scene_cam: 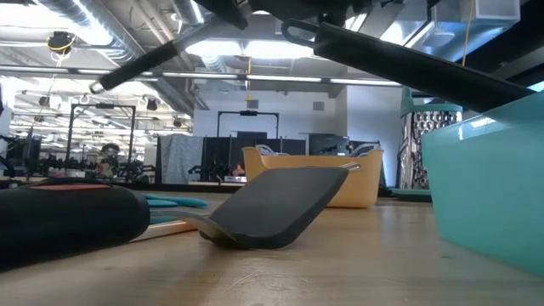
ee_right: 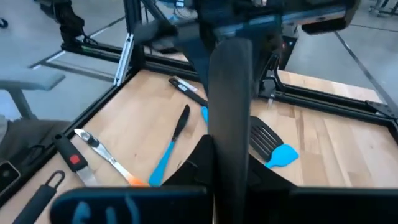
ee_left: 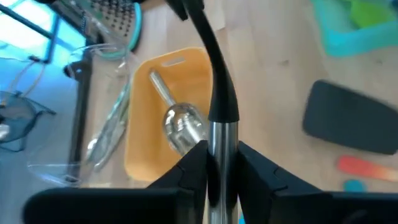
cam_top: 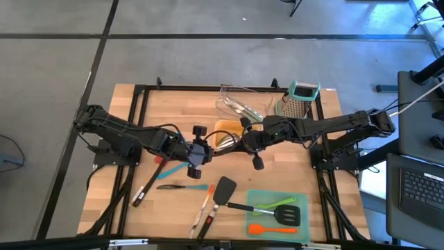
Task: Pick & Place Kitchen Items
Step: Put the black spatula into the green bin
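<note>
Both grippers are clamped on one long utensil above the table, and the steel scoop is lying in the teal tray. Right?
Not quite. The steel scoop lies in the orange tray, not the teal tray; the left wrist view shows it. Nor are both grippers clamped: the right gripper is shut on the long utensil above the table, and the left gripper is opening to let go of it.

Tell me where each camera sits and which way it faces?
High: overhead, looking straight down on the table; both arms show.
Low: tabletop height, looking across past the black spatula.
Left wrist: past the left end effector, opening around a long utensil, toward the orange tray.
Right wrist: past the right end effector, holding that utensil.
Shared: both wrist views show the utensil.
</note>
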